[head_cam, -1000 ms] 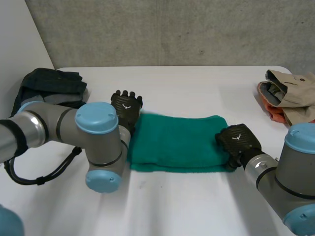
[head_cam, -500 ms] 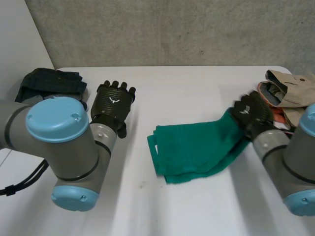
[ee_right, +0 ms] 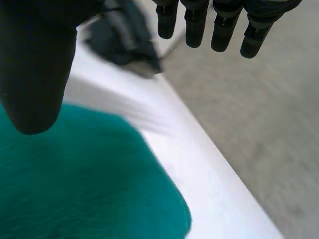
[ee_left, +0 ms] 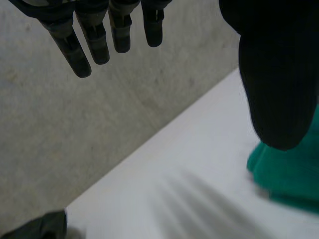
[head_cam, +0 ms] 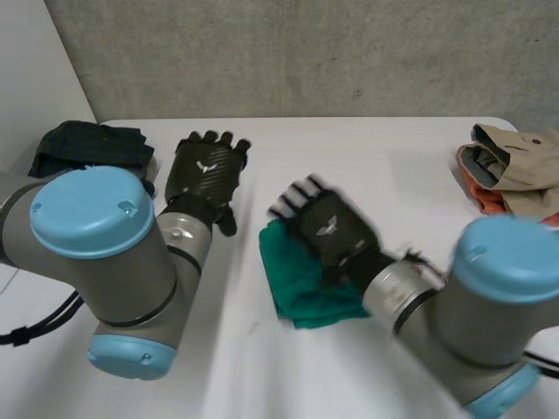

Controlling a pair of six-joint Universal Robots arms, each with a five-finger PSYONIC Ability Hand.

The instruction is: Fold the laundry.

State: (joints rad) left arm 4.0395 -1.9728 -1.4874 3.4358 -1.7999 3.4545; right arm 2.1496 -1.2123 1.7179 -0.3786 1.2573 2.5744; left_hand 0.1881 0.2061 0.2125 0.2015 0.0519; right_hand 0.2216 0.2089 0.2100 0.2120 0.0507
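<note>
A green towel (head_cam: 291, 272) lies folded into a small bundle in the middle of the white table (head_cam: 367, 157). My right hand (head_cam: 330, 229) hovers over its far right part, fingers straight and spread, holding nothing. In the right wrist view the green towel (ee_right: 75, 184) lies under the palm, with the fingers (ee_right: 219, 25) apart from the thumb (ee_right: 35, 64). My left hand (head_cam: 205, 179) is raised to the left of the towel, open and empty. In the left wrist view its fingers (ee_left: 97, 42) are straight, and the towel's edge (ee_left: 289, 174) shows beside the thumb (ee_left: 276, 84).
A dark folded garment pile (head_cam: 87, 144) sits at the table's back left corner. A beige and orange heap of clothes (head_cam: 511, 170) lies at the back right edge. A grey wall (head_cam: 306, 52) stands behind the table.
My right hand carried the towel's right end over to the left, doubling the towel, and let go. My left hand came off the towel's left end and rose to the left.
</note>
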